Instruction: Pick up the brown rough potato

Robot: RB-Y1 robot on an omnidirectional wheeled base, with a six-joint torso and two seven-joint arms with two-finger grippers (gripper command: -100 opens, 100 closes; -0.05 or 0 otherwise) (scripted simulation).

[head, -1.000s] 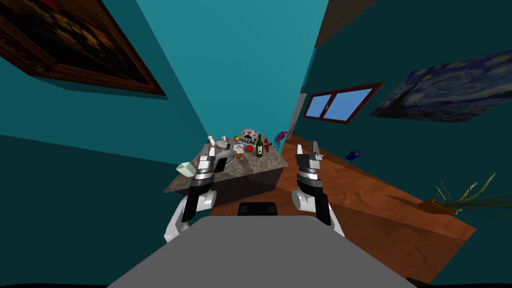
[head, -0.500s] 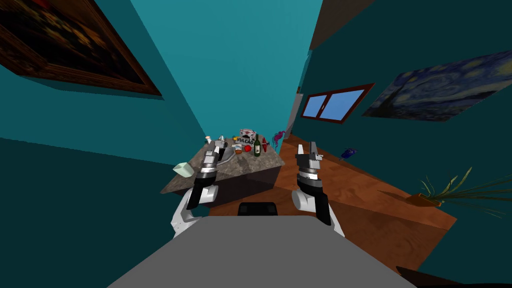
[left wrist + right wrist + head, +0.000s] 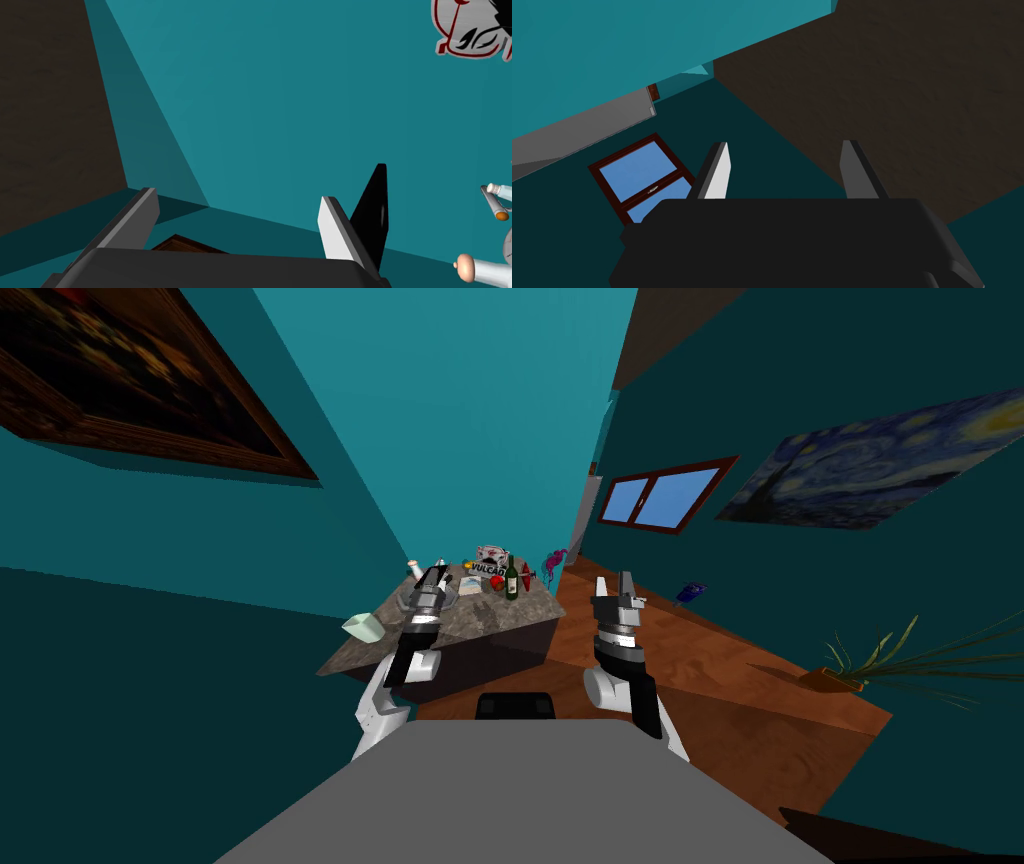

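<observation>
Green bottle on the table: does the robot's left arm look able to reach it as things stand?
Probably yes: the left gripper is open above the table, and the bottle stands upright close by, a red thing beside it.

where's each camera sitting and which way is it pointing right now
head view: on the head, looking steeply down and forward at a stone-topped table of small things; both forearms show, left gripper over the table, right gripper beside it
left wrist view: on the left hand, facing a teal wall; its open fingers rise from the dark body
right wrist view: on the right hand, facing a wall with a window; its open fingers show
shared: the window, in head and right wrist views
</observation>
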